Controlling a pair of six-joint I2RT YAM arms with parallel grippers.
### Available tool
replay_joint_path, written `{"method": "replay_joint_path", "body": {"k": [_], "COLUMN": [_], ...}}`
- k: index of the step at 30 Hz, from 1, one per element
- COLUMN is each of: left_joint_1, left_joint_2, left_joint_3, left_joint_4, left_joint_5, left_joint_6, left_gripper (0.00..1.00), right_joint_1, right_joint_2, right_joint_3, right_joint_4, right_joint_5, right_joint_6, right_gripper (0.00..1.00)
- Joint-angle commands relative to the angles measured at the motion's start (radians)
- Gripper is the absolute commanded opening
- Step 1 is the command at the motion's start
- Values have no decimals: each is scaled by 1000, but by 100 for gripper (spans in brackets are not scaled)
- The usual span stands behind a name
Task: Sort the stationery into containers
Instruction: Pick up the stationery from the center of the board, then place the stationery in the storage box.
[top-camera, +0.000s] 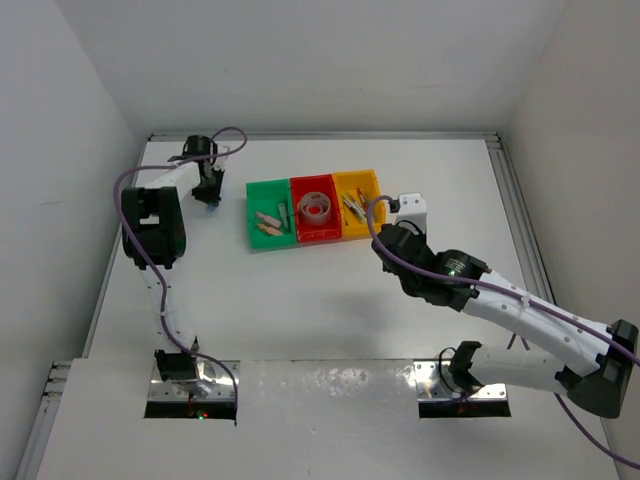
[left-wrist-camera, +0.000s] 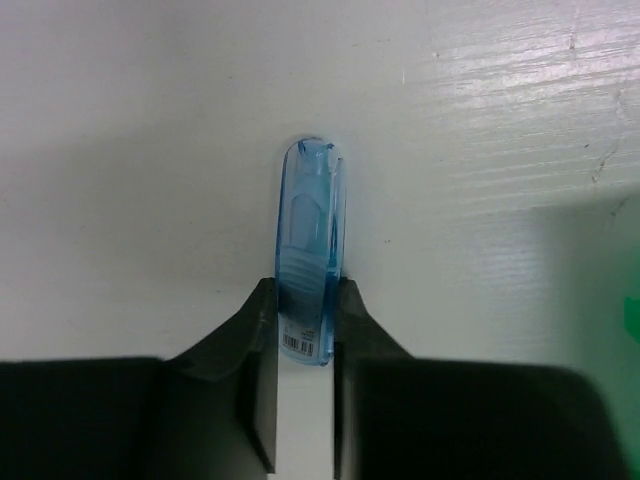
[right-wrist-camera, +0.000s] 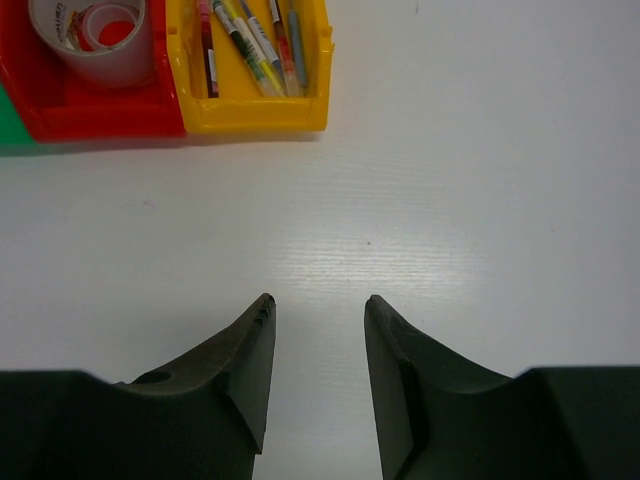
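While in pincer (left-wrist-camera: 305, 290), blue piece (left-wrist-camera: 312, 215) end-outward

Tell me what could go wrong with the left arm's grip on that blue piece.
The left fingers pinch the blue piece only at its near end, with most of it sticking out past them, so it may swing or slip out when lifted. The right fingers, open, hover near the yellow bin, so the two arms might crowd each other if the left one carries its piece to the bins.
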Motion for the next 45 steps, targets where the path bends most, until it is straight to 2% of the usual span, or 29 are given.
{"method": "replay_joint_path", "body": {"k": [1,4,7,8,10,14,19,30,31,33,34,36,37,42,44,45], "left_joint_1": [14,55,73,65,14,-101,-213,-319,-322,-328,-331,-334,-334,-329,-329,-334], "left_joint_2": [10,-65,-213,-300,-381,-558,-559,-453,-432,-413,-407,-399,-402,-428,-456,-505], "left_joint_3": [18,47,49,15,-35,-276,-399,-402,-389,-376,-365,-356,-350,-208,-160,-148], "left_joint_4": [-64,-85,-55,-34,46,127,126,229,229,221,217,207,204,146,126,134], "left_joint_5": [61,136,238,260,268,262,219,96,88,85,85,85,85,90,41,-3], "left_joint_6": [-46,-181,-370,-428,-462,-502,-511,-548,-548,-549,-549,-556,-562,-536,-481,-408], "left_gripper": [0,0,0,0,0,0,0,0,11,24,35,48,58,74,74,75], "right_joint_1": [10,8,8,8,8,11,17,20,20,20,20,20,20,22,20,19], "right_joint_2": [-13,-16,-22,-26,-29,-39,-49,-115,-121,-135,-138,-144,-146,-144,-138,-132], "right_joint_3": [7,4,-9,-12,-28,-47,-50,-96,-99,-102,-104,-99,-99,-85,-69,-59], "right_joint_4": [15,13,13,16,32,55,46,17,12,6,-3,-17,-19,-22,-26,-28], "right_joint_5": [40,38,35,35,27,15,18,30,33,37,40,44,49,50,34,29], "right_joint_6": [-7,-4,5,10,22,42,40,112,117,125,126,131,132,125,105,100], "right_gripper": [40,40,40,40,40,40,40,40,40,40,40,40,40,40,41,42]}}
